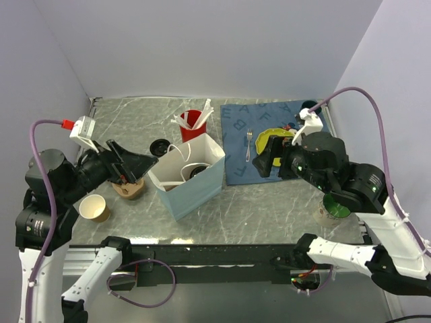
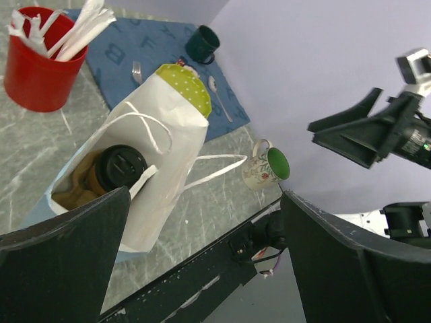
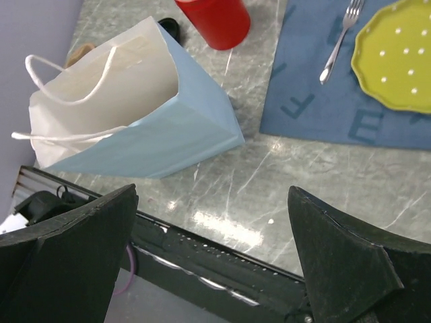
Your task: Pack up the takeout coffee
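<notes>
The takeout coffee [image 2: 121, 168], a brown paper cup with a black lid, stands inside the light blue paper bag [image 2: 165, 134]. From above, its lid [image 1: 197, 171] shows through the bag's open mouth [image 1: 202, 145]. My left gripper [image 1: 147, 163] hangs just left of the bag, open and empty, and its wrist view [image 2: 205, 249] looks down past the bag's rim. My right gripper [image 1: 264, 160] is to the right of the bag over the blue mat, also open with nothing between its fingers [image 3: 212, 256]. The bag [image 3: 135, 114] lies to its left.
A red cup of white utensils [image 1: 192, 124] stands behind the bag. A loose black lid [image 1: 160, 146], a brown item [image 1: 128, 188] and a lidless paper cup [image 1: 94, 207] sit on the left. The blue mat [image 1: 236, 168] holds a yellow plate [image 1: 273, 136], a fork [image 1: 248, 145] and a dark mug [image 1: 308, 105]. A green-lined mug [image 1: 333, 207] is near the front right.
</notes>
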{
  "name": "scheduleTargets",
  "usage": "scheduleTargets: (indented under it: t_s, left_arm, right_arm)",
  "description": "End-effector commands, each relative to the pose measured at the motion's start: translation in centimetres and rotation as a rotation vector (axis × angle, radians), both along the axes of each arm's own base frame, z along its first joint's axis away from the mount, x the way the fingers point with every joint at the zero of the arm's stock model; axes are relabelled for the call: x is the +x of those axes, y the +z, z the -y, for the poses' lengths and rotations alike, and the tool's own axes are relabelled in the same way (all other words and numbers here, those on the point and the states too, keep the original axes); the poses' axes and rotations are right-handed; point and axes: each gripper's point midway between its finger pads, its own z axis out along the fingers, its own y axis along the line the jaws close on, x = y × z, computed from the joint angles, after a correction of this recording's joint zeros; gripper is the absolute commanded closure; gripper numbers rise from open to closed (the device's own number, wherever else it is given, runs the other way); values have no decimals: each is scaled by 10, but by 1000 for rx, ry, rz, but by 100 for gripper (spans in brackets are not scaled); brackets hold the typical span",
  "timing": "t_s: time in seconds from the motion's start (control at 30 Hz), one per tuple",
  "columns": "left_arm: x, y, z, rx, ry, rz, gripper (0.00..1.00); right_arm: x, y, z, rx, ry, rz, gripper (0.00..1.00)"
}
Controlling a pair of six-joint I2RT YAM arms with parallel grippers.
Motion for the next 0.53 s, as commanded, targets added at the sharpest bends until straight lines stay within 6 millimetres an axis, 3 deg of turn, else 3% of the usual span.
scheduleTargets:
  t_s: [0.0,0.17,0.5]
  left_arm:
    - [-4,22,6,-21,-53,131,1]
    - [1,19,7,-11,-52,162,0]
    - [7,17,7,11,-54,161,1]
  right_arm:
    - [2,10,2,66,-71,-14,0]
    - [6,3,6,42,-89,1,0]
    - [11,11,11,10,-100,38,0]
